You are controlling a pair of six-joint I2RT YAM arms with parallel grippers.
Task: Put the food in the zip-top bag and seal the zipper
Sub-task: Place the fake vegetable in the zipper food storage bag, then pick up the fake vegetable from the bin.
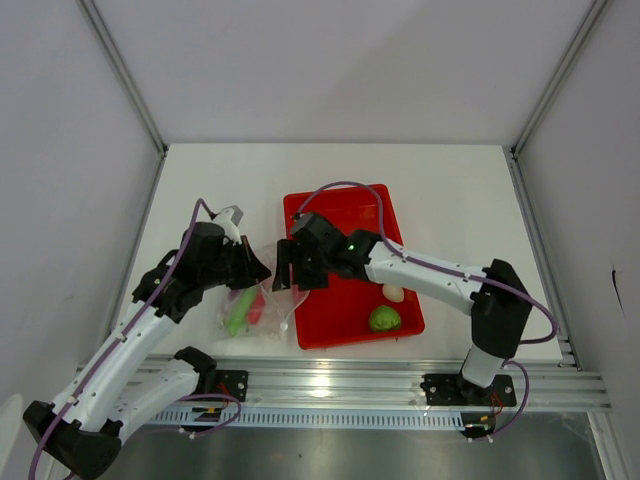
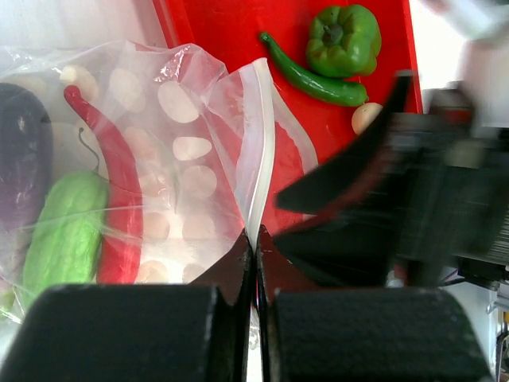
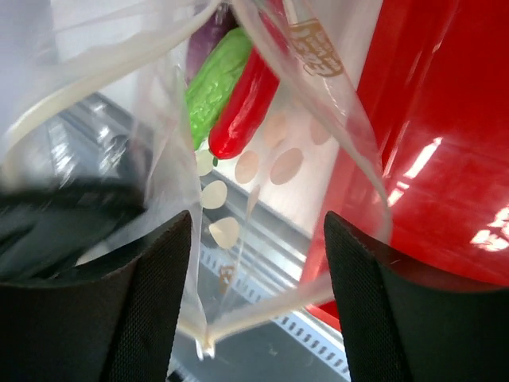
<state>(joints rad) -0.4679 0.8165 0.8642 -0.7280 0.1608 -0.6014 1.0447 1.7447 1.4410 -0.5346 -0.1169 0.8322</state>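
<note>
The clear zip-top bag (image 1: 258, 306) lies left of the red tray, holding the purple eggplant (image 2: 20, 155), light green gourd (image 2: 64, 239) and red chili (image 2: 119, 199). My left gripper (image 2: 254, 243) is shut on the bag's mouth edge at the whitish zipper strip (image 2: 265, 159). My right gripper (image 3: 258, 270) is open with the bag's mouth corner and its strip (image 3: 270, 306) between its fingers (image 3: 155, 302). The gourd (image 3: 219, 76) and red chili (image 3: 248, 99) show through the bag. The green pepper (image 2: 343, 38), green chili (image 2: 310, 79) and a white piece (image 2: 366, 117) lie on the tray.
The red tray (image 1: 330, 205) sits mid-table; the white egg (image 1: 393, 292) and round green piece (image 1: 384, 319) lie at its near right. Both grippers (image 1: 270, 266) meet at the tray's left edge. A metal rail (image 1: 400, 385) runs along the near table edge.
</note>
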